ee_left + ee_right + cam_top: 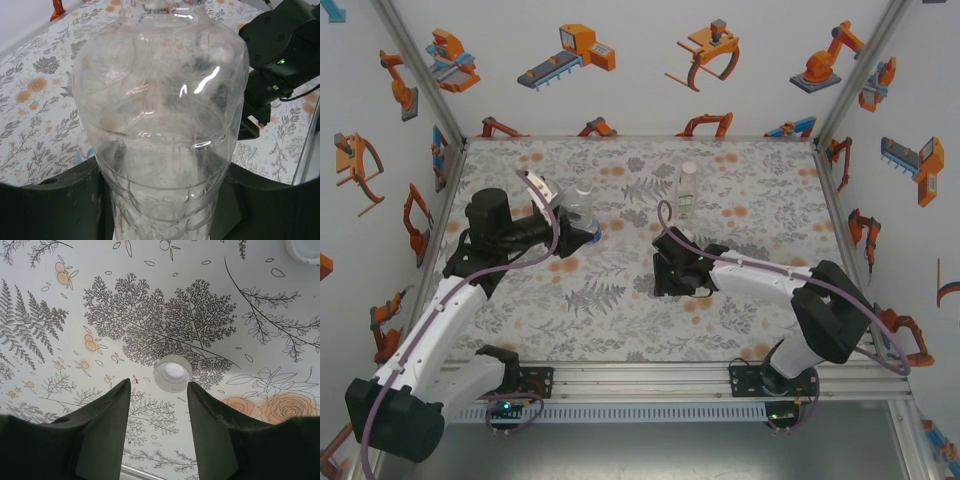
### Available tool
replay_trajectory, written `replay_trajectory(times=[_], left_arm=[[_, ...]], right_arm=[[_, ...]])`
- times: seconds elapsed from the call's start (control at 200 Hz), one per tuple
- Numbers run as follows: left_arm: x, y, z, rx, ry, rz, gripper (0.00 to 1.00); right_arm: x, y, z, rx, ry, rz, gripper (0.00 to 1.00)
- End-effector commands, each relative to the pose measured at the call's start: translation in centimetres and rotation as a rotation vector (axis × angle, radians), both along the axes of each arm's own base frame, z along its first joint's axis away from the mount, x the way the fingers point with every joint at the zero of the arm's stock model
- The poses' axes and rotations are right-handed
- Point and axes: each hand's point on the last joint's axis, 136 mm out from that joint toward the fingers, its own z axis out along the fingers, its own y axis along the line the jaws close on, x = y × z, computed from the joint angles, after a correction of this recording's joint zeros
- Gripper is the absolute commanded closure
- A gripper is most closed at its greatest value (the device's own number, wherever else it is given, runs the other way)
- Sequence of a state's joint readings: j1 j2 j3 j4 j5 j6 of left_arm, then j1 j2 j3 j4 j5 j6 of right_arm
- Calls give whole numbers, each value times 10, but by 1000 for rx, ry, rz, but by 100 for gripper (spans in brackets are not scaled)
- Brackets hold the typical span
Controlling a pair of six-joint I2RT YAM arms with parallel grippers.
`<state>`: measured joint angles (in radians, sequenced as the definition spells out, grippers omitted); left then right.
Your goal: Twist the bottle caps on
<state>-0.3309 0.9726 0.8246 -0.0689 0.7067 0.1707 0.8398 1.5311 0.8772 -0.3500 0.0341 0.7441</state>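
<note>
**Capping task, early stage.** The left gripper is clenched around the lower body of the plain bottle, which is held upright over the floral worktop. The bottle's neck is cut off at 12 o'clock of the left wrist view, so it cannot be told whether a cap is fitted. The right gripper hangs close over the worktop with its fingers spread and nothing grasped. A loose white cap lies on the print just beyond the gap, toward 1 o'clock of the fingertips, and is touched by neither finger. A second cap is seen farther off at 2 o'clock, at the frame edge. In the overhead view the green-white labelled bottle stands upright at 12 o'clock of the right gripper, well apart from it. Its mouth is too small for a closure to be made out. With two caps loose on the worktop, at least two bottles are judged to be uncapped, and no screwing-on is shown as completed. The step in hand is judged to be the pick-up of the nearer cap. It would then have to be carried to the held bottle's mouth and turned on, and the other bottles treated likewise.
</note>
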Motion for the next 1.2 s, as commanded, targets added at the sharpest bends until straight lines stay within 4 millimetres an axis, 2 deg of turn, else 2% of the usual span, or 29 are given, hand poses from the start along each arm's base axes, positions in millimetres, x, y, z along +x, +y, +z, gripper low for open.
replay_trajectory(times=[0.0, 0.305, 0.766, 0.916, 1.001, 1.107, 1.197], left_arm=[[-1, -1, 13, -14, -25, -12, 85], [0, -1, 13, -14, -24, -11, 85], [0, -1, 12, -14, -24, -11, 85], [-1, 0, 13, -14, -24, -11, 85], [-1, -1, 13, -13, -24, -11, 85], [-1, 0, 13, -13, -25, -11, 85], [-1, 0, 12, -13, -25, -12, 85]], right_arm=[[6, 3, 16, 28, -34, -7, 53], [5, 7, 1, 14, 5, 5, 53], [2, 3, -20, -30, 37, 5, 54], [0, 3, -27, -31, 50, 1, 60], [0, 2, -29, -30, 53, -2, 70], [0, 3, -27, -18, 50, -5, 80], [2, 4, -22, 23, 48, -15, 82]])
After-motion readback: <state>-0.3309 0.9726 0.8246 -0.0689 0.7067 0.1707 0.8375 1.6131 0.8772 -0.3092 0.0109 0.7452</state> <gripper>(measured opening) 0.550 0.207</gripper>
